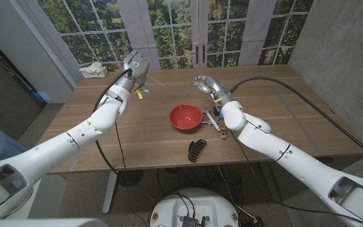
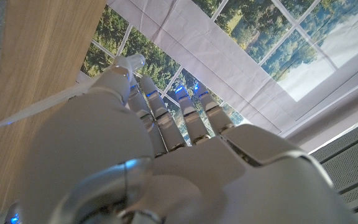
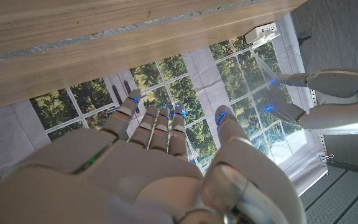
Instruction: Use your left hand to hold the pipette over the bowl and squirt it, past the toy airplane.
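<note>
Your left hand (image 1: 133,67) is raised over the far left part of the wooden worktop (image 1: 150,142), its fingers closed around the thin clear plastic pipette (image 2: 36,108), whose tube runs out along the wood in the left wrist view. The round red bowl (image 1: 185,116) sits mid-worktop, well apart from that hand. Your right hand (image 1: 205,84) hovers beyond the bowl, fingers apart and holding nothing. The small toy airplane (image 1: 214,120) lies just beside the bowl, and a black ridged clip (image 1: 196,149) lies nearer you.
</note>
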